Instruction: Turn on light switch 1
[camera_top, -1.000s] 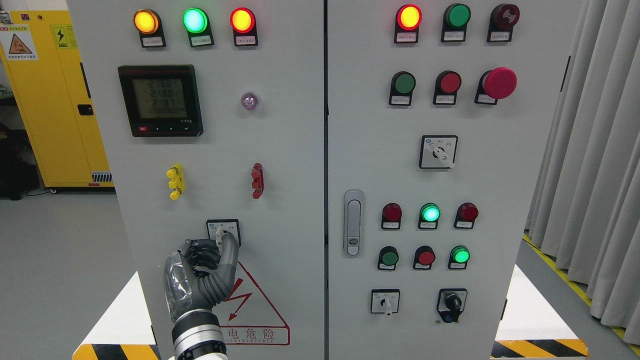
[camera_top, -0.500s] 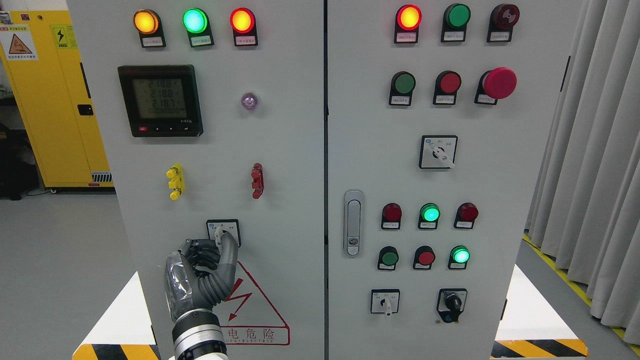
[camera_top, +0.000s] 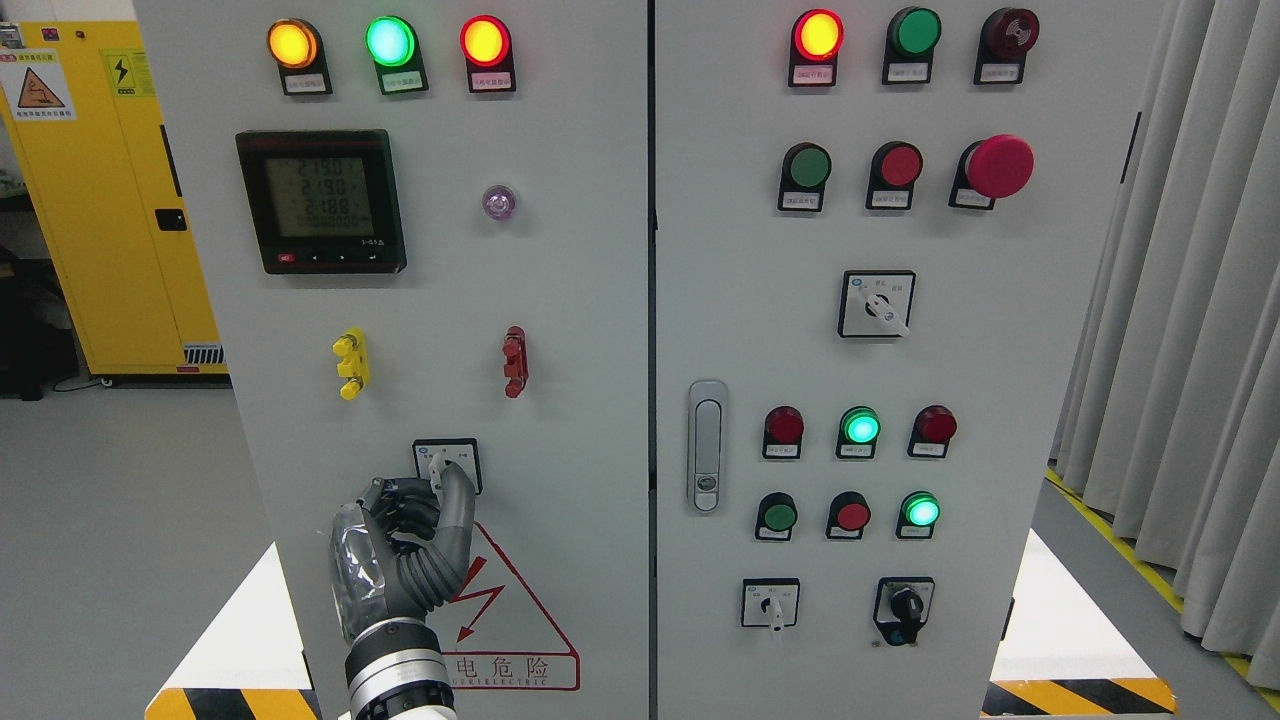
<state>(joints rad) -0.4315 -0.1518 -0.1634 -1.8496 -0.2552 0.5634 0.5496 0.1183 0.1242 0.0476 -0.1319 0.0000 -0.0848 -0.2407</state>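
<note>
Head view: the left hand (camera_top: 405, 545) reaches up at about 7 o'clock in the picture, its fingers (camera_top: 400, 510) curled and its thumb raised against the white lever of the rotary light switch (camera_top: 447, 464) low on the left cabinet door (camera_top: 560, 300). The hand looks pinched onto that lever, just below the yellow handle (camera_top: 351, 363). Contact seems made; the turn itself appears unfinished, since the lever sits near upright. Turning it and letting go remain. The right hand is not visible.
</note>
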